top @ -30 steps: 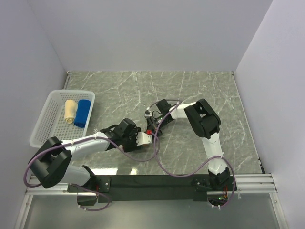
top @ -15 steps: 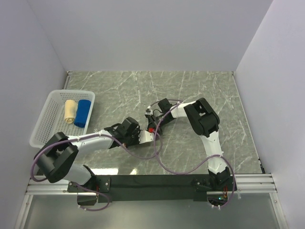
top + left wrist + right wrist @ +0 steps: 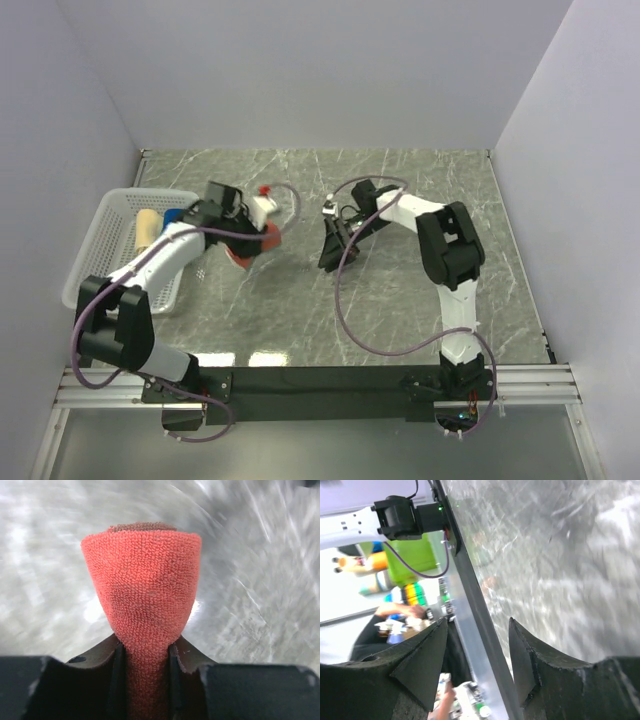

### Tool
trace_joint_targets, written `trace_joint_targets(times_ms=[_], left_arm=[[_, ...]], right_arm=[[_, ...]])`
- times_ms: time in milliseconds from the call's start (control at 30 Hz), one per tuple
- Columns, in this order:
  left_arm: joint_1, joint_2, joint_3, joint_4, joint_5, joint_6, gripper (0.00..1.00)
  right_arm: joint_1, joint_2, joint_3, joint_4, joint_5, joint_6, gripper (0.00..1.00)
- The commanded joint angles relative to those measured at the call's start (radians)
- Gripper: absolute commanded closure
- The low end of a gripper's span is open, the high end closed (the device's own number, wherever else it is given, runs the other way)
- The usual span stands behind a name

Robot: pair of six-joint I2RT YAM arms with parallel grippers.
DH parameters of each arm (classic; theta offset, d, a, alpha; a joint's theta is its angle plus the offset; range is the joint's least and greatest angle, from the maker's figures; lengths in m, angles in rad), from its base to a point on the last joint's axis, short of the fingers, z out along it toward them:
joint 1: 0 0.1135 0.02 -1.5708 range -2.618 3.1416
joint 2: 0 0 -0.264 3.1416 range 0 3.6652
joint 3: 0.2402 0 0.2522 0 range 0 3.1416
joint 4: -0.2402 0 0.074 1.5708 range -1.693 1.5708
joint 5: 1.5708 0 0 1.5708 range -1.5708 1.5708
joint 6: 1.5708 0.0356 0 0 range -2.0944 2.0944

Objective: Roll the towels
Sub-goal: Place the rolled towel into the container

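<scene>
Towel [image 3: 142, 595], rolled rust-orange terry, we see clenched in left tool [image 3: 145, 652], since swung toward basket [image 3: 95, 262]; right tool [image 3: 477, 655] released.

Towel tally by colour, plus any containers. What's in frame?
Orange towel: 1
Beige towel: 1
Blue towel: 1
White basket: 1
Total: 4

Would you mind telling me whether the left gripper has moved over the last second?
Yes. The left gripper, holding the orange towel, has swung left and away, toward the basket.
</scene>
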Motion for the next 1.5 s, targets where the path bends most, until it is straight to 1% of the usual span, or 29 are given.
trace_joint_targets(times_ms=[0, 33, 67, 100, 133, 200, 233, 267, 300, 333, 367, 400, 433, 467, 533, 567, 667, 767, 800, 900, 1000, 1133, 1233, 1467], left_arm=[[0.117, -0.066, 0.147, -0.116, 0.142, -0.092, 0.99], [0.187, -0.068, 0.173, -0.130, 0.156, -0.098, 0.99], [0.218, -0.065, 0.216, -0.124, 0.153, -0.134, 0.99], [0.244, -0.056, 0.235, -0.115, 0.067, -0.170, 0.99], [0.297, -0.045, 0.280, -0.118, 0.031, -0.196, 0.99], [0.342, -0.007, 0.331, -0.127, -0.041, -0.237, 1.00], [0.415, 0.012, 0.383, -0.127, -0.122, -0.250, 1.00], [0.440, 0.036, 0.417, -0.143, -0.164, -0.242, 1.00], [0.466, 0.092, 0.455, -0.166, -0.199, -0.225, 1.00], [0.521, 0.120, 0.512, -0.183, -0.268, -0.198, 1.00], [0.549, 0.157, 0.529, -0.173, -0.313, -0.185, 1.00], [0.572, 0.170, 0.537, -0.152, -0.350, -0.164, 1.00], [0.600, 0.180, 0.531, -0.085, -0.417, -0.112, 1.00], [0.609, 0.188, 0.520, -0.050, -0.515, -0.087, 1.00], [0.631, 0.214, 0.476, 0.043, -0.578, -0.017, 1.00], [0.640, 0.235, 0.465, 0.072, -0.632, -0.006, 1.00], [0.674, 0.268, 0.427, 0.158, -0.680, 0.013, 1.00], [0.697, 0.308, 0.376, 0.221, -0.735, 0.028, 1.00], [0.700, 0.323, 0.359, 0.265, -0.762, 0.034, 1.00], [0.715, 0.349, 0.292, 0.356, -0.798, 0.060, 1.00], [0.721, 0.380, 0.276, 0.408, -0.806, 0.065, 1.00], [0.724, 0.420, 0.279, 0.406, -0.787, 0.062, 1.00], [0.726, 0.440, 0.299, 0.358, -0.696, 0.046, 1.00], [0.726, 0.472, 0.333, 0.234, -0.536, 0.034, 1.00]], right_arm=[[-0.060, -0.109, 0.028, -0.155, 0.083, -0.147, 0.40], [-0.071, -0.118, 0.032, -0.194, 0.093, -0.163, 0.40], [-0.081, -0.123, 0.036, -0.214, 0.100, -0.195, 0.40], [-0.091, -0.129, 0.035, -0.233, 0.104, -0.201, 0.40], [-0.112, -0.143, 0.030, -0.235, 0.110, -0.206, 0.40], [-0.123, -0.157, 0.027, -0.245, 0.138, -0.218, 0.40], [-0.135, -0.160, 0.032, -0.267, 0.150, -0.235, 0.40], [-0.140, -0.158, 0.039, -0.285, 0.159, -0.246, 0.40], [-0.146, -0.152, 0.061, -0.303, 0.163, -0.256, 0.40], [-0.154, -0.132, 0.074, -0.352, 0.163, -0.282, 0.40], [-0.158, -0.118, 0.111, -0.386, 0.150, -0.301, 0.40], [-0.161, -0.105, 0.127, -0.450, 0.141, -0.321, 0.41], [-0.167, -0.083, 0.140, -0.474, 0.130, -0.351, 0.41], [-0.174, -0.075, 0.150, -0.491, 0.130, -0.359, 0.41], [-0.180, -0.056, 0.176, -0.527, 0.149, -0.373, 0.41], [-0.184, -0.046, 0.192, -0.537, 0.155, -0.379, 0.41], [-0.193, -0.016, 0.213, -0.563, 0.170, -0.382, 0.41], [-0.198, -0.015, 0.208, -0.558, 0.181, -0.376, 0.41], [-0.200, -0.019, 0.200, -0.555, 0.182, -0.373, 0.40], [-0.201, -0.009, 0.205, -0.557, 0.186, -0.368, 0.40], [-0.201, 0.003, 0.213, -0.566, 0.172, -0.373, 0.40], [-0.203, 0.004, 0.196, -0.558, 0.176, -0.373, 0.40], [-0.204, 0.003, 0.193, -0.554, 0.182, -0.370, 0.40], [-0.212, 0.007, 0.188, -0.554, 0.186, -0.372, 0.40]])
